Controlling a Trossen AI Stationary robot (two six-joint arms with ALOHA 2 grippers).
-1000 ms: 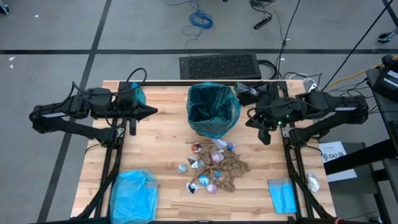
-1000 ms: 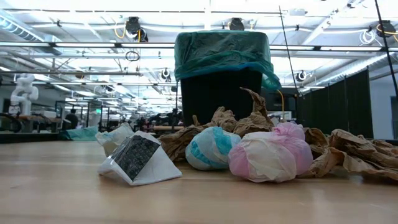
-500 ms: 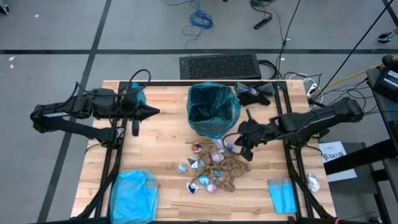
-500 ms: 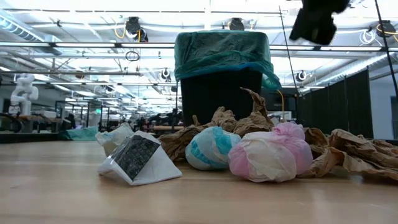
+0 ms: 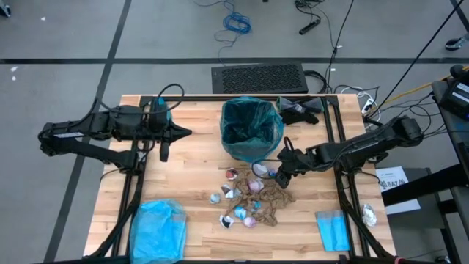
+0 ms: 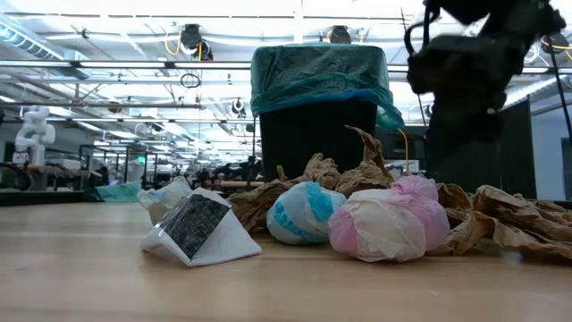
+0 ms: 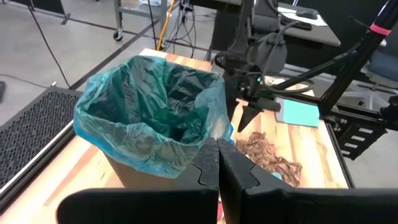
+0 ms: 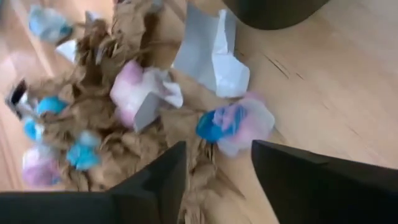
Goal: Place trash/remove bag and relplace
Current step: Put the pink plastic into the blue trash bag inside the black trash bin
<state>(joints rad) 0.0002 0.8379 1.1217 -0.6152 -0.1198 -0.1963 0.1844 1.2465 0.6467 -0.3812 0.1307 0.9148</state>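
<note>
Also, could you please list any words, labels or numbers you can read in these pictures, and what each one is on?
Nothing can be read with certainty.
White sheet beside the table's right edge: dark print, too small to read.
Triangular white wrapper: dark patterned panel, no legible text.

Right gripper (image 5: 281,174) lowered, fingers (image 8: 155,180) apart, left gripper (image 5: 183,133) closed, raised

- Right claw (image 6: 465,76) in low view: dark blur, cut by top edge.
- Bin (image 6: 317,134) base hidden behind trash (image 6: 357,210).
- Right wrist view: scraps smeared.
</note>
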